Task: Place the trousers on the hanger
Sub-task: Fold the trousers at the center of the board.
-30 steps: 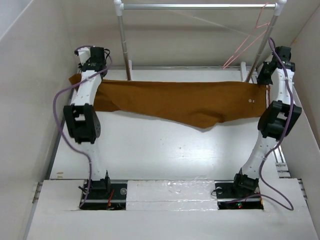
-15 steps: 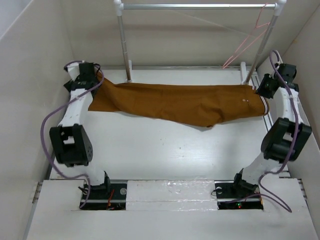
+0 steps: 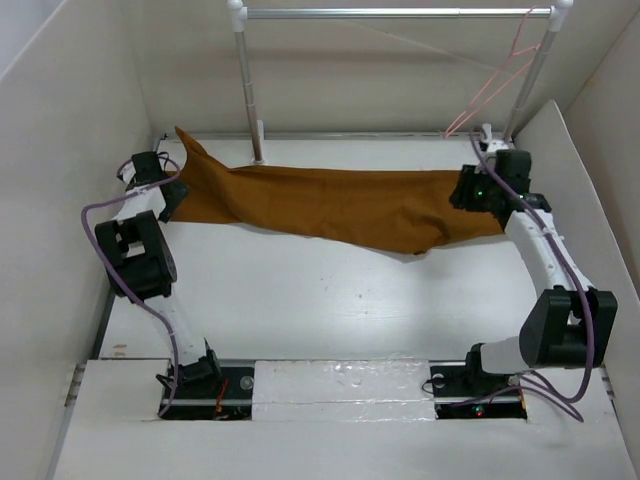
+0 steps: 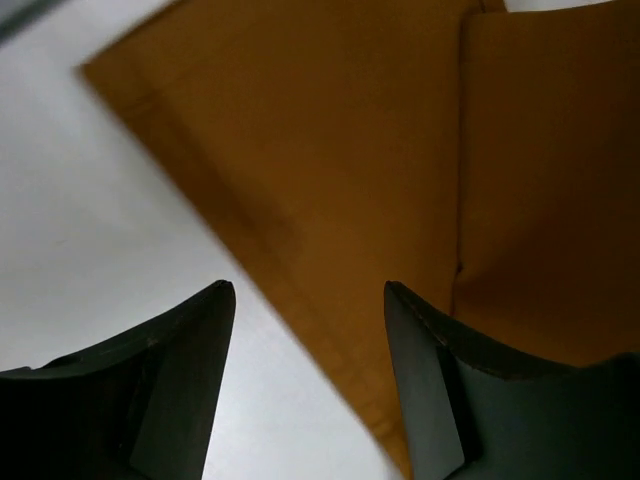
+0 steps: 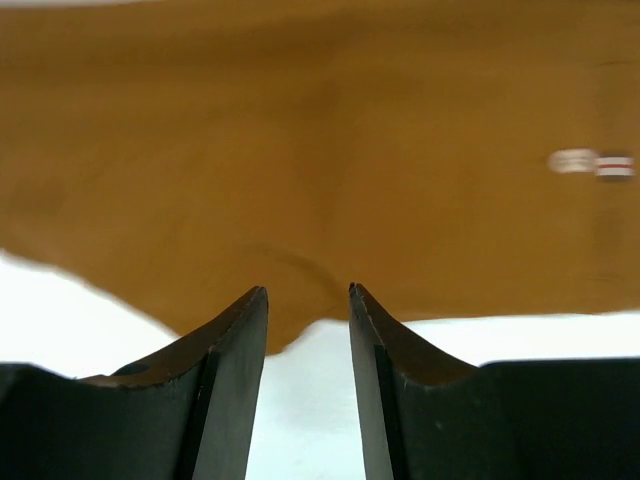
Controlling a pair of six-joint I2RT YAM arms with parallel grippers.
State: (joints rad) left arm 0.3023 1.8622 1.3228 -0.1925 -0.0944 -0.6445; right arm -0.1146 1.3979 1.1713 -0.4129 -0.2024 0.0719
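Long rust-brown cloth trousers (image 3: 340,205) lie stretched across the far side of the white table (image 3: 330,310), my left end effector (image 4: 310,295) and right end effector (image 5: 307,295) both released and empty, and it looks like light floppy stuff that'll sag, so I'd pinch the thicker waistband end.

trousers (image 3: 340,205): right end hidden under right gripper (image 5: 308,292) | label (image 5: 595,163): blurred

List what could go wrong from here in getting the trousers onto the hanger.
The left gripper and right gripper are open and empty beside the trousers, which lie slack on the table: a grasp may catch only one layer.
The hanger hangs at the right end of the rail, near the post: a nudge could swing or unhook it.
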